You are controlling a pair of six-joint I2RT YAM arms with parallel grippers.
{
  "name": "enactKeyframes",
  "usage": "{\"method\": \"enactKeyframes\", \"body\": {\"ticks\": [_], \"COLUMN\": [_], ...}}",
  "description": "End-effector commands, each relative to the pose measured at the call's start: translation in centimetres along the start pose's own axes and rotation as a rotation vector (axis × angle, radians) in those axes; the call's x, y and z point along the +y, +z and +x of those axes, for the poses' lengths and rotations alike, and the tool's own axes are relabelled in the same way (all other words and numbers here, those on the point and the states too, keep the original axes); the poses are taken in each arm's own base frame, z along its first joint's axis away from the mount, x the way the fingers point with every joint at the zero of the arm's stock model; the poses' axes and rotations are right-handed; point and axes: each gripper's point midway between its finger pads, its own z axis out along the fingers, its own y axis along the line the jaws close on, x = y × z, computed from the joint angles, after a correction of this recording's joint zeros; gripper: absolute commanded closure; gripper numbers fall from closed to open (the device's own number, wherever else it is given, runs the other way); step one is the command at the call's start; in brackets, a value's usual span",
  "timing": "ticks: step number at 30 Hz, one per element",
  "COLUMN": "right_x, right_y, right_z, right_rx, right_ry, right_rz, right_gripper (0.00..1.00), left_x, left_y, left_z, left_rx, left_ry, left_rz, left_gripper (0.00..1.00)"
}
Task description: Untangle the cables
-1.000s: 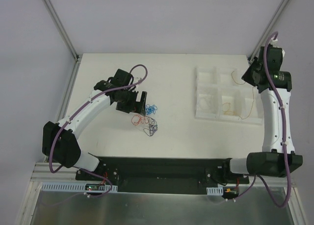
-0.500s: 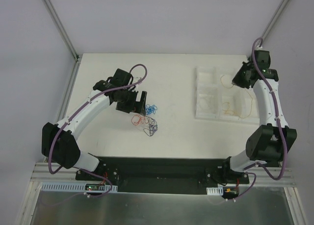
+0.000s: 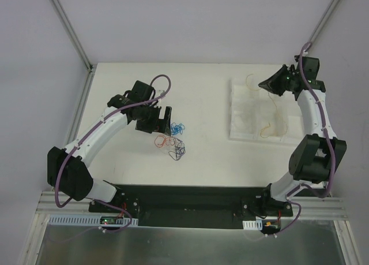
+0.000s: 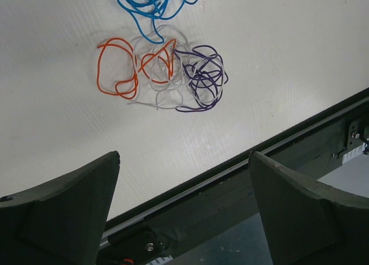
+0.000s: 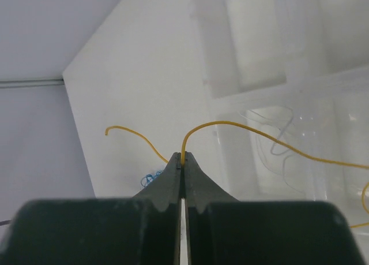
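Note:
The cables lie as a small tangle on the white table: a blue one (image 4: 153, 2), an orange-red one (image 4: 118, 74), a pale grey one (image 4: 158, 83) and a purple one (image 4: 203, 74), seen from above as one bundle (image 3: 173, 141). My left gripper (image 4: 184, 155) hovers open just left of that bundle (image 3: 160, 122), with nothing between its fingers. My right gripper (image 5: 183, 158) is shut on a thin yellow cable (image 5: 230, 123), held in the air over the tray's far left part (image 3: 261, 85). The yellow cable (image 3: 275, 106) trails back down into the tray.
A clear plastic tray (image 3: 239, 132) with several compartments sits at the right; another orange wire (image 3: 266, 128) and faint pale wires lie in it. The black base rail (image 4: 242, 184) runs along the table's near edge. Aluminium frame posts (image 3: 69, 28) stand at the back corners.
My right gripper has swung left and down across the tray, carrying the yellow cable with it. The left arm and the bundle have not moved.

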Motion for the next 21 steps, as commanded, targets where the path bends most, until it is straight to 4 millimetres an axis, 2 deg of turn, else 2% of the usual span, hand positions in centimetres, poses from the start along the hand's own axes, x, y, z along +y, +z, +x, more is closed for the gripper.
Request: {"method": "enactKeyframes", "body": {"ticks": [1, 5, 12, 18, 21], "right_x": [5.2, 4.6, 2.1, -3.2, -6.2], "right_y": [-4.8, -5.3, -3.1, -1.6, -1.3], "right_z": [-3.8, -4.3, -5.0, -3.1, -1.7], "right_rx": [-0.158, -0.192, -0.213, -0.167, -0.129], "right_ry": [-0.059, -0.083, 0.048, 0.136, 0.097], "right_rz": [-0.126, -0.106, -0.153, -0.088, 0.02], "right_gripper": [1.0, 1.0, 1.0, 1.0, 1.0], "left_x": [-1.0, -1.4, -1.6, -1.8, -1.7], "left_y": [-0.6, -0.1, -0.7, -1.2, -1.8], "left_z": [-0.5, -0.4, 0.5, -0.2, -0.2], "left_rx": [-0.006, 0.015, 0.009, -0.013, -0.038], "left_ry": [-0.009, -0.001, -0.001, 0.005, 0.001], "left_rz": [0.033, 0.06, 0.079, 0.074, 0.061], "left_gripper": [0.07, 0.07, 0.07, 0.07, 0.07]}}
